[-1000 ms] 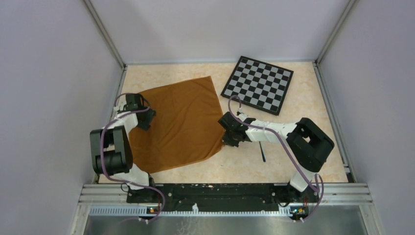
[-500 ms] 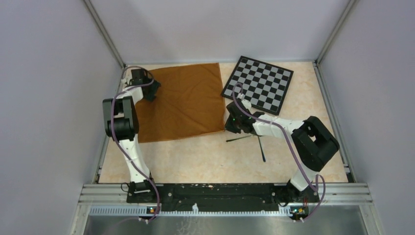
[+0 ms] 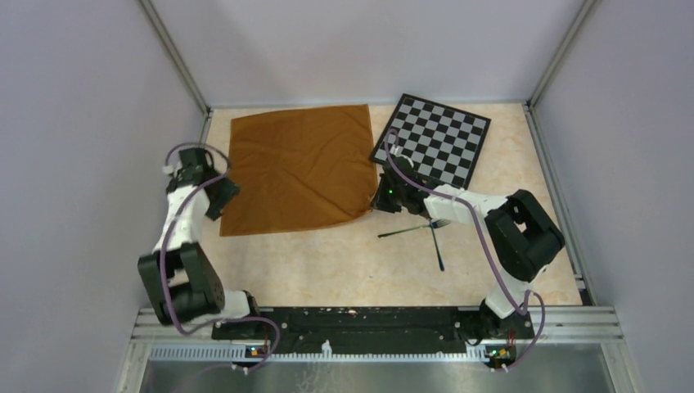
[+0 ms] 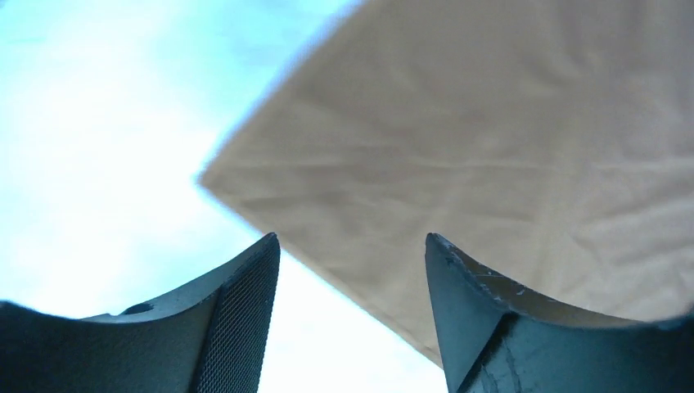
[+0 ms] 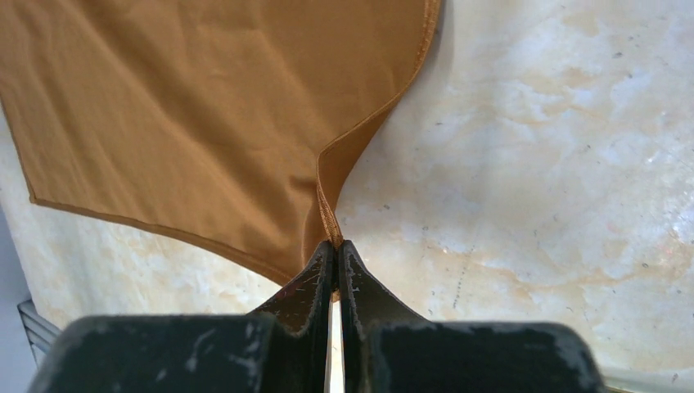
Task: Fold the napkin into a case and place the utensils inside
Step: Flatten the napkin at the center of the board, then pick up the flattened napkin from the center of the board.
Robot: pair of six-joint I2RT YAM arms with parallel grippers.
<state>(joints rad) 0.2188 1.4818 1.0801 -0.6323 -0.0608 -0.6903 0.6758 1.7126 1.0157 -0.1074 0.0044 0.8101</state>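
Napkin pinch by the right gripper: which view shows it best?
Right wrist: the right gripper shut on the napkin at its hemmed edge, close up. Top view: whole napkin, pinch tiny. Left wrist: another corner past the open left gripper.

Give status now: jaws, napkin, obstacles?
Left gripper jaws open, empty. Right gripper jaws shut on napkin corner. Napkin spread, unfolded. Utensils loose; board beside napkin.

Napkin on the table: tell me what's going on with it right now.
The right gripper is shut on the near right corner of the napkin, which lies spread out on the table, not yet folded. The left gripper is open beside the cloth's left edge, holding nothing. The utensils lie on the table by the right arm, outside the cloth.
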